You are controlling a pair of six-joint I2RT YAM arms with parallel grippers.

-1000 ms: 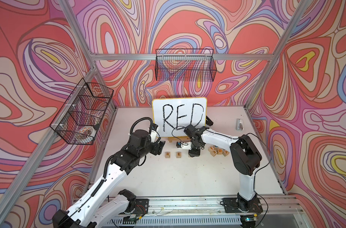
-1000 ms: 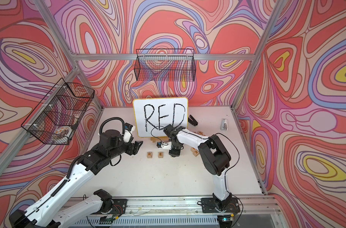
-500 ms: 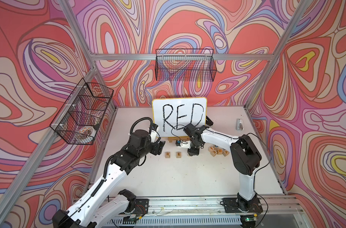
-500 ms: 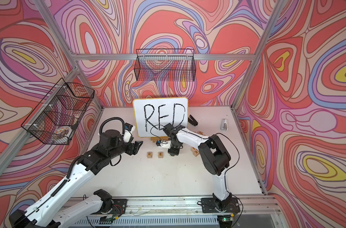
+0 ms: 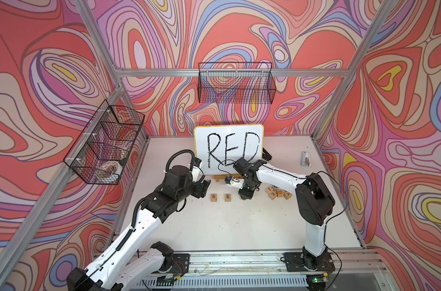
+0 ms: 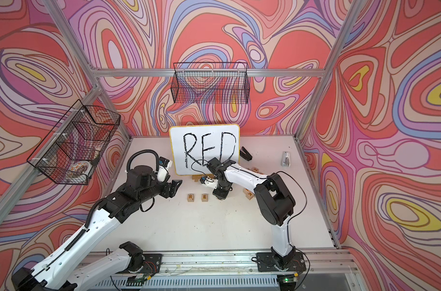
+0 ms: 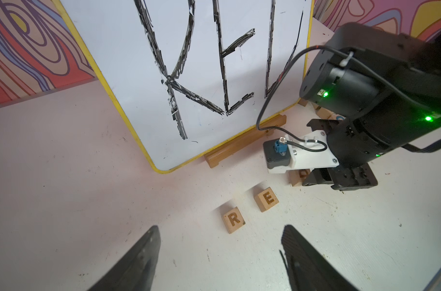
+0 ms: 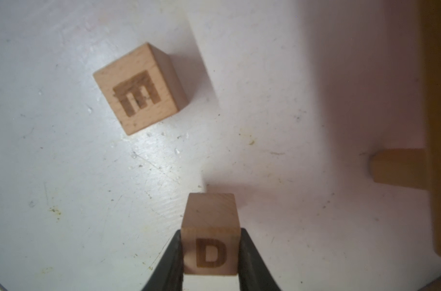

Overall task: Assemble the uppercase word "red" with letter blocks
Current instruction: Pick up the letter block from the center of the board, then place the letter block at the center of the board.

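The R block point(image 5: 213, 197) and the E block point(image 5: 227, 197) lie side by side on the white table, in front of the board. Both top views show them, R block point(image 6: 190, 197) left of E block point(image 6: 205, 197). The D block point(image 8: 210, 252) sits between my right gripper's point(image 8: 210, 230) fingers, which are shut on its sides just right of the E block point(image 8: 139, 88). In both top views the right gripper point(image 5: 244, 195) points down at the table. My left gripper point(image 7: 220, 230) is open and holds nothing, just left of the R block point(image 7: 233, 219).
The yellow-rimmed board point(image 5: 228, 148) with handwritten RED stands on a wooden foot point(image 7: 244, 143) behind the blocks. A cluster of other letter cubes point(image 5: 278, 192) lies to the right. A grey object point(image 5: 305, 158) rests at the back right. Wire baskets point(image 5: 235, 83) hang on the walls.
My right gripper's fingers have closed onto the D block. Both arms stay almost where they were.
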